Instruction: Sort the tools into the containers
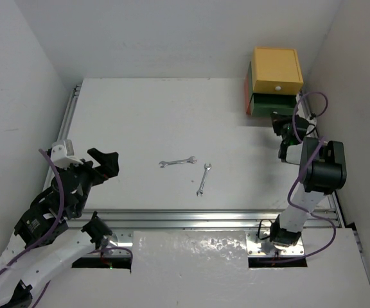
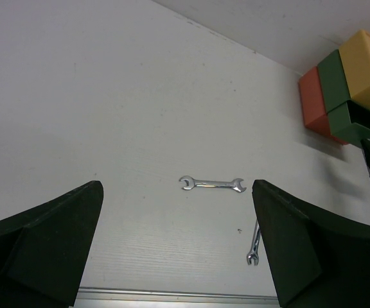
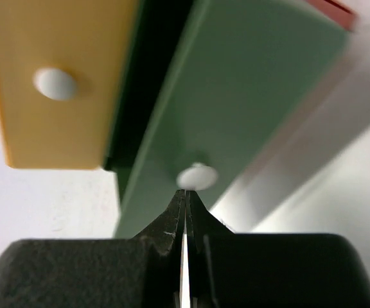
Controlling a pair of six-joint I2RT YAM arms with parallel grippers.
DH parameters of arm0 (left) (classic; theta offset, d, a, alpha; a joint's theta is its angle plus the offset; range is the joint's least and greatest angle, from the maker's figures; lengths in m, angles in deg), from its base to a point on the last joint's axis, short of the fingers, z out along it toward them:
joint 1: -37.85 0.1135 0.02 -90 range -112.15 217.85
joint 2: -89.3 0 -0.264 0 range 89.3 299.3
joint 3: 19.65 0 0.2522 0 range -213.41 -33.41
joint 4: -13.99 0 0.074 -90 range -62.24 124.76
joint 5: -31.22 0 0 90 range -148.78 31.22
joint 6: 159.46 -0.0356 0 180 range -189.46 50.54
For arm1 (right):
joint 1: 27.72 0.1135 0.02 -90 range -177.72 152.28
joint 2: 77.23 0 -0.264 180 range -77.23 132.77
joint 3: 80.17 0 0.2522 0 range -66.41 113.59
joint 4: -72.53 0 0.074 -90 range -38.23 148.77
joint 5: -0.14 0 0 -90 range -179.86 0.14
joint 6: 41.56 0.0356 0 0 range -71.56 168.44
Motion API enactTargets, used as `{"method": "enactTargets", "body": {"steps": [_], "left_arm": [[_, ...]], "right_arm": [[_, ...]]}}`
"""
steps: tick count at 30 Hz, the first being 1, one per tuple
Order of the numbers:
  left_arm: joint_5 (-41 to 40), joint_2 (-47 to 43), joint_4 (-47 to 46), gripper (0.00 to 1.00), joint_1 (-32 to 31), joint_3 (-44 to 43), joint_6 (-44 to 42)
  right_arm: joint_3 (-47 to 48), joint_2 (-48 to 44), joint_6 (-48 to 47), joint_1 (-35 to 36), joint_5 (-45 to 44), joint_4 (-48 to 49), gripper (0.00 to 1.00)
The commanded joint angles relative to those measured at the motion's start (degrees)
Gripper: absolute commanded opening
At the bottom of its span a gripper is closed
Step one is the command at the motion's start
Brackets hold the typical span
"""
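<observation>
The left gripper hangs over the near left part of the white surface with its dark fingers spread wide and nothing between them. Ahead of it, out in the open, lie the two small silver wrenches. One wrench lies crosswise straight in front of the gap between the fingers, as its wrist view shows. The other wrench lies just to the right of that one and a little nearer, partly hidden behind the right finger in the wrist view. The two do not touch. The left gripper is well apart from both. Across the surface, the right gripper is up against the stack of drawers in the far right corner, its fingers pressed together on nothing. From its wrist camera the joined tips sit right at the small white knob of the green drawer; whether they touch it I cannot tell. Up and to the left of the tips is the yellow drawer with its own white knob, a dark gap between the two fronts. A sliver of the orange-red drawer shows beyond the green one, off to the right.
</observation>
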Motion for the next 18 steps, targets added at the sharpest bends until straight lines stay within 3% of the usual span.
{"method": "enactTargets", "body": {"steps": [1, 18], "left_arm": [[0.57, -0.24, -2.59, 1.00, 0.24, -0.03, -1.13], [0.40, 1.07, -2.67, 1.00, 0.24, 0.05, -1.22]], "right_arm": [[5.73, 1.71, -2.14, -0.39, 2.12, -0.90, 0.00], [24.55, 12.44, -9.00, -0.83, 7.04, -11.28, 0.00]]}}
